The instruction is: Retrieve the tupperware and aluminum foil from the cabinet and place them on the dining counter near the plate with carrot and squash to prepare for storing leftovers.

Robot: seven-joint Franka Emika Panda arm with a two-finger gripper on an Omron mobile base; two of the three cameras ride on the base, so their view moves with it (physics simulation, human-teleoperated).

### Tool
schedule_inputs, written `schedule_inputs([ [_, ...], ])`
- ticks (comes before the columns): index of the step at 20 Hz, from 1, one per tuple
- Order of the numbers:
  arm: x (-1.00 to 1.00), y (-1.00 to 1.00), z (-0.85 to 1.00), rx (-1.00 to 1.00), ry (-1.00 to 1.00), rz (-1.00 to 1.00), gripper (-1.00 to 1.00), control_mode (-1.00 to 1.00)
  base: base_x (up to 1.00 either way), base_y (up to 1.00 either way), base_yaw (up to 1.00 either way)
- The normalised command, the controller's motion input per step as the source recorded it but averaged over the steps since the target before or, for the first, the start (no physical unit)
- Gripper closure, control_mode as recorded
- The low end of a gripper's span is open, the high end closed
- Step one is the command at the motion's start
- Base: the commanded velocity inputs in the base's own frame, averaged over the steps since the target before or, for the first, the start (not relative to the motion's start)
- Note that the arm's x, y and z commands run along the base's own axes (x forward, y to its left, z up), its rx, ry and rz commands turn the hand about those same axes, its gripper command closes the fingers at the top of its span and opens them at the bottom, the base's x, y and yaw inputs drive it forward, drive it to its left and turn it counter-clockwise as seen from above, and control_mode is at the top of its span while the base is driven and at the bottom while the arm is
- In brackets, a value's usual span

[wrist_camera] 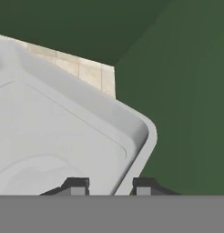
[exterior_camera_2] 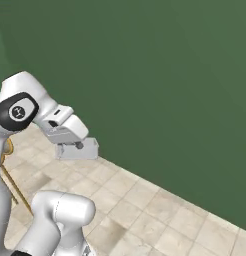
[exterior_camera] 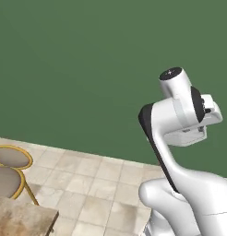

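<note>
Grey tupperware (wrist_camera: 63, 136) hangs about level, rim pinched by gripper (wrist_camera: 111, 186).

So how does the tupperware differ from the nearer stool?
The tupperware is boxy with rounded corners; the nearer stool has a round seat. The tupperware is plain pale grey; the stool is brownish grey with a gold rim. The tupperware hangs pinched in the end effector; the stool stands on the floor.
</note>
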Motion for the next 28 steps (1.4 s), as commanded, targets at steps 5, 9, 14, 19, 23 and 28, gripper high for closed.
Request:
schedule_inputs([
  [5, 0.0, 0.0, 0.0, 0.0, 0.0, 0.0, 1.0, 1.0, 1.0, 0.0, 0.51],
  [9, 0.0, 0.0, 0.0, 0.0, 0.0, 0.0, 1.0, 1.0, 1.0, -0.03, 0.5],
  [14, 0.0, 0.0, 0.0, 0.0, 0.0, 0.0, 1.0, 1.0, 1.0, -0.07, 0.52],
  [19, 0.0, 0.0, 0.0, 0.0, 0.0, 0.0, 1.0, 1.0, 1.0, -0.11, 0.52],
  [23, 0.0, 0.0, 0.0, 0.0, 0.0, 0.0, 1.0, 1.0, 1.0, -0.16, 0.49],
  [28, 0.0, 0.0, 0.0, 0.0, 0.0, 0.0, 1.0, 1.0, 1.0, -0.28, 0.47],
])
